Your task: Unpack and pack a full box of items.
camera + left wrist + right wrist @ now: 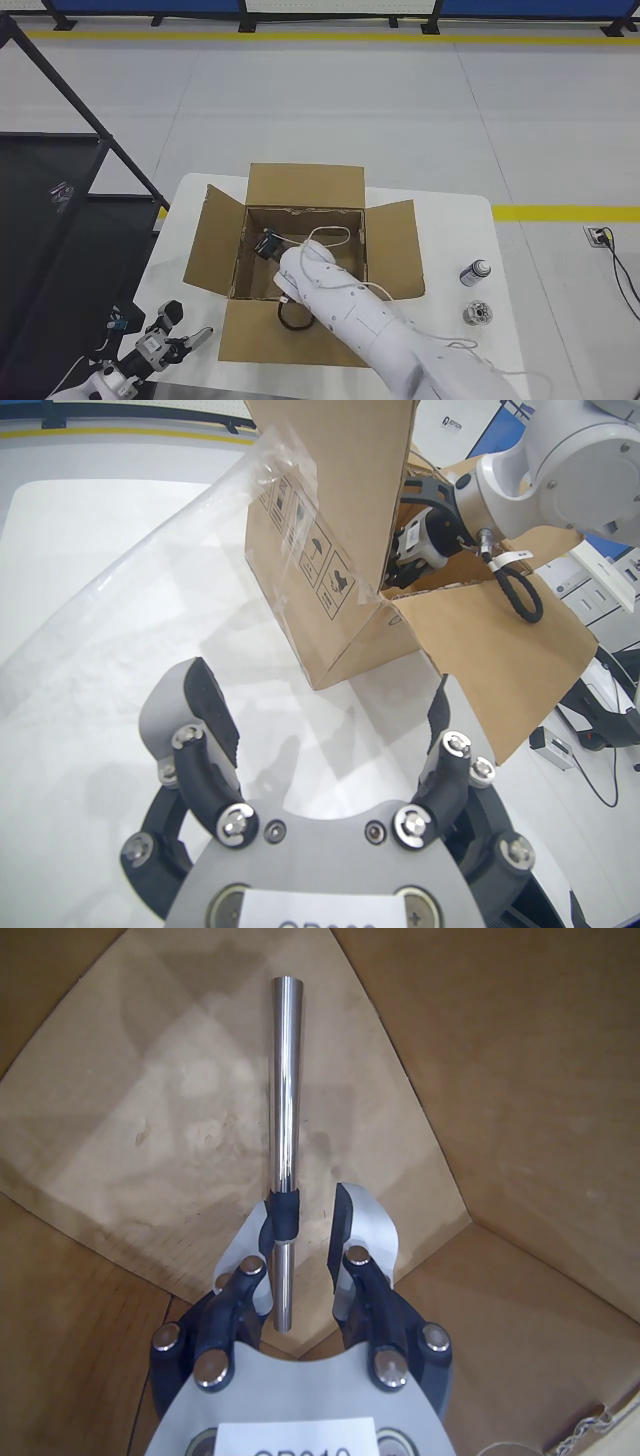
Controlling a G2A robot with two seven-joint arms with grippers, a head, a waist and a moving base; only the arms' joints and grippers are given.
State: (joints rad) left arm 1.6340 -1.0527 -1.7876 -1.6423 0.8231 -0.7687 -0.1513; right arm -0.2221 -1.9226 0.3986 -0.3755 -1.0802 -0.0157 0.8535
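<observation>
The open cardboard box (305,185) sits mid-table (450,225), floor mostly hidden from above by the right arm (345,305), and down inside the right gripper (307,1208) straddles a shiny metal rod (285,1093), fingers (344,1220) parted, one touching it, while the left gripper (320,685) hangs wide open beside the box's corner.

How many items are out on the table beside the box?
2: a small can and a round metal part nearer the robot, both on the robot's right of the box. The right arm may hide others.

Right gripper (312,1204) pointing down (jaws parted); left gripper (321,682) jaws wide.
</observation>
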